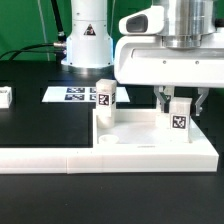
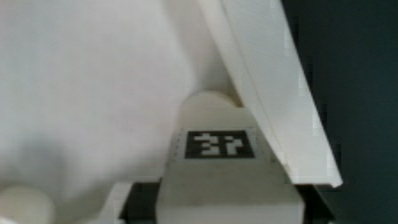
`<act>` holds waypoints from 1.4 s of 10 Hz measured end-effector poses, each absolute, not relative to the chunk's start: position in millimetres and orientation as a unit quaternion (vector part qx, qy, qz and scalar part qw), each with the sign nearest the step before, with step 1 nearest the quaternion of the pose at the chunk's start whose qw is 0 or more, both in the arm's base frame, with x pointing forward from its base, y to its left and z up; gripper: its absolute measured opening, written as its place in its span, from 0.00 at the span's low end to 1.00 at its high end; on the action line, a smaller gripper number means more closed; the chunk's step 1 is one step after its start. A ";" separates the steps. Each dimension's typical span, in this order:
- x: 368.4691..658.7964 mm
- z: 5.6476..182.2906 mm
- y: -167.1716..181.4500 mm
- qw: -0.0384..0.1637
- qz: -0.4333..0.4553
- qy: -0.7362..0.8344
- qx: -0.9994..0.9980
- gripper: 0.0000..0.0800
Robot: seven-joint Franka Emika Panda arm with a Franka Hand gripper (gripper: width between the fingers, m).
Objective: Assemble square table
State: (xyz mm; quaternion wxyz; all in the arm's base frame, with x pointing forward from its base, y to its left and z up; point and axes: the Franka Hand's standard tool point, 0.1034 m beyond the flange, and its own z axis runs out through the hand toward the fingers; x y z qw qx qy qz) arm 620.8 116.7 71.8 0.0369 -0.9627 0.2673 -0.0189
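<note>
Listing by size, we record a black bench. A white tabletop lies flat on it, set against the long white rail. The marker board lies flat farther back. The gripper has its jaws closed on the held leg, upright at the tabletop's corner on the exterior view's right. The second leg stands at the tabletop's far edge. The third leg sits on the bench at the exterior view's left edge.

A tagged leg stands between the fingers, apparently gripped.
</note>
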 end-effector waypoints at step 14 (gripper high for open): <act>620.1 71.9 119.3 0.055 0.012 0.547 -0.835 0.80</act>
